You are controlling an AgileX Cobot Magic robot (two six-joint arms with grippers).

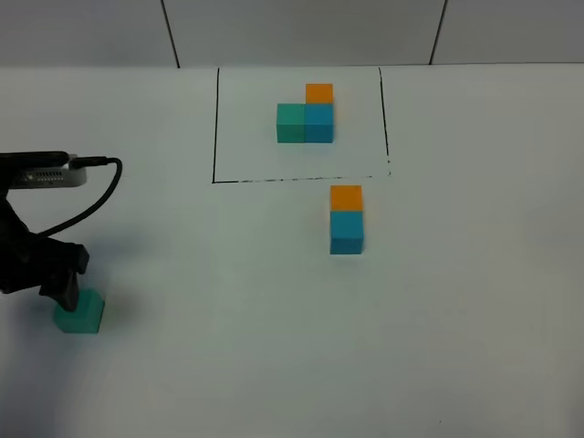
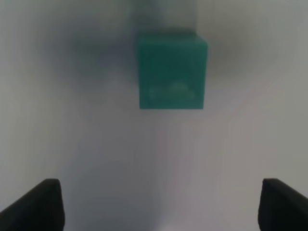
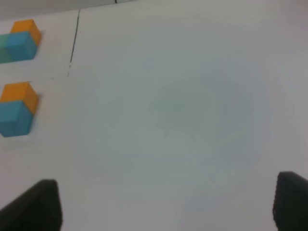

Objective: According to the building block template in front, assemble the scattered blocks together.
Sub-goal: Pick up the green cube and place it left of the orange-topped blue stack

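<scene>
Just in front of the framed template (image 1: 306, 114), the orange block (image 1: 346, 198) touches the blue block (image 1: 346, 232). Well off to the template's left lies the green block (image 1: 79, 315), right by the left gripper (image 1: 59, 290), whose fingers are spread and hold nothing. The right gripper (image 3: 166, 207) also stands wide, empty.

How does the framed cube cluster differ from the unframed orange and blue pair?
The framed cluster has three cubes, teal, blue, orange, in an L; the unframed pair has two, orange and blue. The cluster lies inside the black rectangle; the pair outside. Both have orange touching blue.
</scene>
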